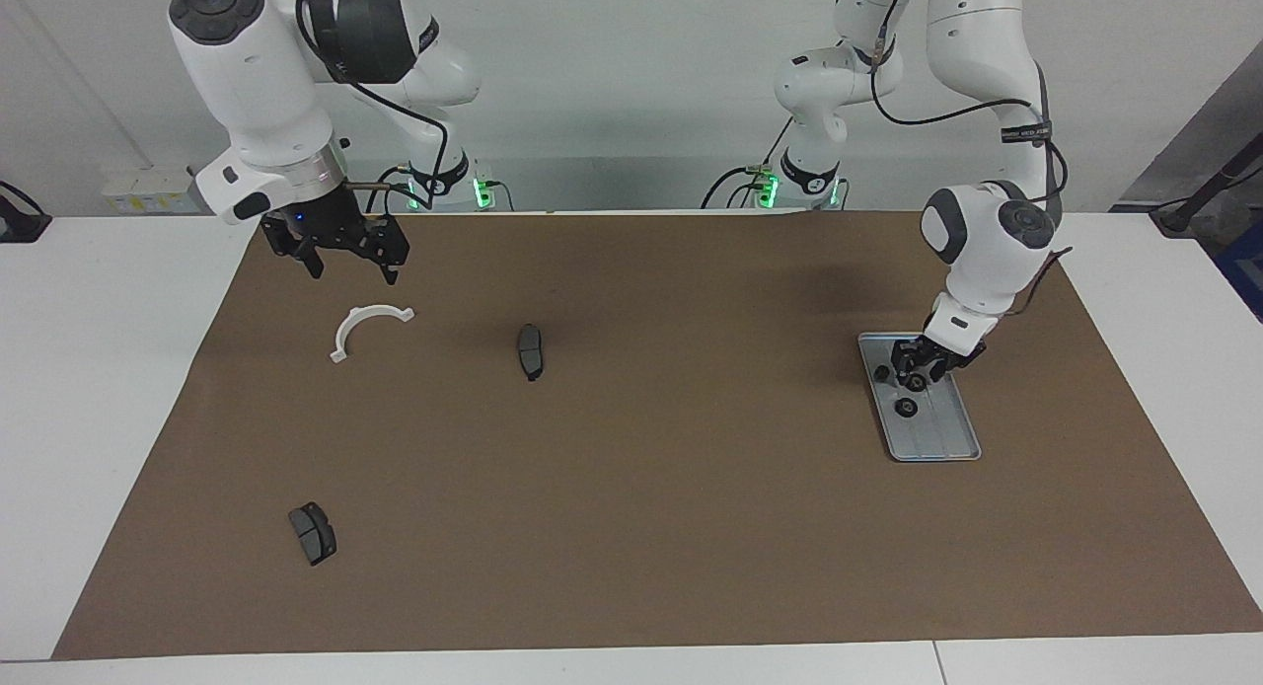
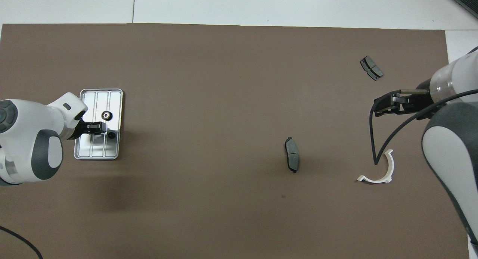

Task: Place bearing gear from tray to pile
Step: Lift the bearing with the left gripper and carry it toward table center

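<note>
left gripper (image 1: 916, 374) low in tray (image 1: 942, 438), grasp unclear | tray: three small gears, seemingly | right gripper (image 1: 340, 256) waits, fingers spread

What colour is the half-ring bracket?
White; the half-ring bracket shows best in the facing view.

The left gripper (image 1: 918, 372) is down in the tray (image 1: 937, 438) among small black gears (image 1: 904, 407); the right gripper (image 1: 340, 254) waits above the white half-ring bracket (image 1: 365, 328); two dark brake pads (image 1: 531, 351) lie apart on the brown mat (image 1: 651, 527)
</note>
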